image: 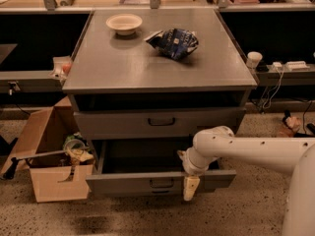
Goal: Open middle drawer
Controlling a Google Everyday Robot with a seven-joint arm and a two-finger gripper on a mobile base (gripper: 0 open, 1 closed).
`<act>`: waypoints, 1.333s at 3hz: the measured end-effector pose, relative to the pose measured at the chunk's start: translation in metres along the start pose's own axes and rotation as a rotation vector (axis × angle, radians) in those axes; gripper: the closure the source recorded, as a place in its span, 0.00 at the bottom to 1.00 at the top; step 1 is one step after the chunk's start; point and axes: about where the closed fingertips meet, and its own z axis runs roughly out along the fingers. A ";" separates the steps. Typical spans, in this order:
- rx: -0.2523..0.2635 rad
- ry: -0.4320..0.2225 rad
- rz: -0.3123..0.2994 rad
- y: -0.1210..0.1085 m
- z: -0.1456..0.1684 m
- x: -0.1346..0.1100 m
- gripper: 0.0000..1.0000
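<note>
Two grey drawer fronts show below the near edge of the flat grey metal worktop (157,68). The upper drawer (123,124), with a dark loop handle, sits closed just under that edge. Beneath it the middle drawer (123,184), a grey metal drawer with a wide shallow tray and a small dark loop handle (161,183) at the centre of its front, stands pulled out past the near edge, its dark inside exposed.

A white robot arm (246,151) reaches in from below the near right corner. Its gripper (190,191) hangs against the middle drawer's front panel, just right of the handle. It is spread wide.

A round white bowl (124,22) sits near the far left corner. A crumpled blue bag (173,42) lies to its right, toward the far edge. An open brown cardboard box (54,183) stands on the floor beyond the left edge.
</note>
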 end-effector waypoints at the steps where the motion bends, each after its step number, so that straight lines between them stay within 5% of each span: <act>1: -0.018 0.007 -0.007 0.003 0.006 0.001 0.00; 2: -0.117 0.046 -0.041 0.020 0.034 0.004 0.00; 3: -0.202 0.083 -0.051 0.041 0.055 0.012 0.19; 4: -0.210 0.084 -0.046 0.045 0.048 0.010 0.50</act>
